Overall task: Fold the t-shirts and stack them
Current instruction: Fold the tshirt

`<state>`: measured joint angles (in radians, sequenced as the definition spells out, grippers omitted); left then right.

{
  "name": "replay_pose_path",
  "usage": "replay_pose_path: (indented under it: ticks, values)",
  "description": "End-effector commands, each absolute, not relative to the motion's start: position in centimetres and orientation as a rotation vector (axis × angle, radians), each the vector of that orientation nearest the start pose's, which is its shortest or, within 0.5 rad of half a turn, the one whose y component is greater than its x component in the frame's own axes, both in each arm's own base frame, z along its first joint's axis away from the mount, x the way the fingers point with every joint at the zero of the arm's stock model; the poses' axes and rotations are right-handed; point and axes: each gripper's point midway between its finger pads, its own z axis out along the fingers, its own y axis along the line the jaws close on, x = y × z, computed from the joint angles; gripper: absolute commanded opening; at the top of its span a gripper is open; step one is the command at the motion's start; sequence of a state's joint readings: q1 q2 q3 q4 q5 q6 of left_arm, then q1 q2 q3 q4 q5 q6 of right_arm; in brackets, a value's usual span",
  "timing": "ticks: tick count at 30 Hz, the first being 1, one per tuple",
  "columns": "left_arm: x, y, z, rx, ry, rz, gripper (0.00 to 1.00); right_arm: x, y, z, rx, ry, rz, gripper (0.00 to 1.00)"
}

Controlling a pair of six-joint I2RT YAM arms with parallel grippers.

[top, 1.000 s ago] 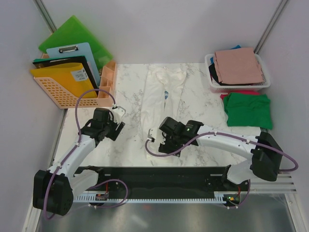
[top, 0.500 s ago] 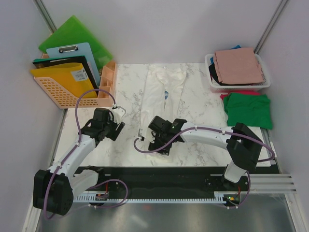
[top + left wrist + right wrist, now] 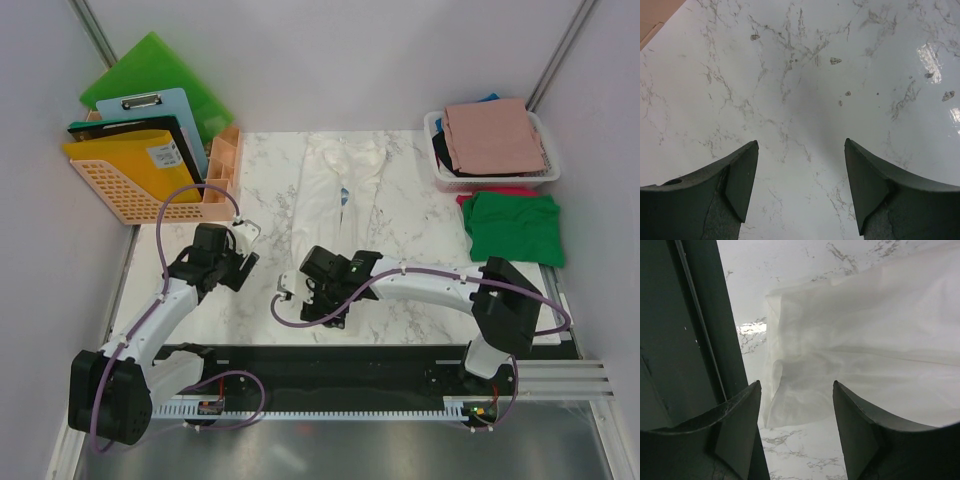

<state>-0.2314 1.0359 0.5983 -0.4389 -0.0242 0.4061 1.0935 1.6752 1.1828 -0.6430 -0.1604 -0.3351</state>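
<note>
Marble counter [image 3: 420, 300], near edge: right arm [image 3: 430, 280] stretched low across, right claw [image 3: 796, 390] open and empty above the white t-shirt [image 3: 865, 340] hem, left claw [image 3: 801, 150] open, empty, over marble.

White left arm [image 3: 160, 310] and right arm [image 3: 430, 283], black joints and bases, a purple cable [image 3: 205, 184] along each; left claw [image 3: 801, 150] and right claw [image 3: 796, 390] are dark grey, curved wedges.

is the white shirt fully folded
Partly: the white t-shirt lies as one long narrow strip, no sleeves sticking out, not yet folded end to end.
</note>
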Motion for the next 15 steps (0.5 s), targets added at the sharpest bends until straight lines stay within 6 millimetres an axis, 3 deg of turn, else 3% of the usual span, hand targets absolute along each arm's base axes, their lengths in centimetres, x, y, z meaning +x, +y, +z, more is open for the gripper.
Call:
replay_pose_path:
  ticks: [1,10,14,15]
  values:
    - [26.7,-4.1,7.8,0.781,2.298,0.116,0.77,14.6,32.6,7.5,-1.841,2.044,0.469,0.67]
    - [26.7,-4.0,7.7,0.782,2.302,0.122,0.77,14.5,32.4,4.8,-1.897,2.07,0.437,0.65]
    - [26.6,-3.9,7.7,0.782,2.301,0.126,0.77,14.7,32.5,3.9,-1.909,2.085,0.427,0.53]
    - [26.5,-3.9,7.6,0.783,2.304,0.126,0.77,14.6,32.4,3.4,-1.916,2.095,0.424,0.45]
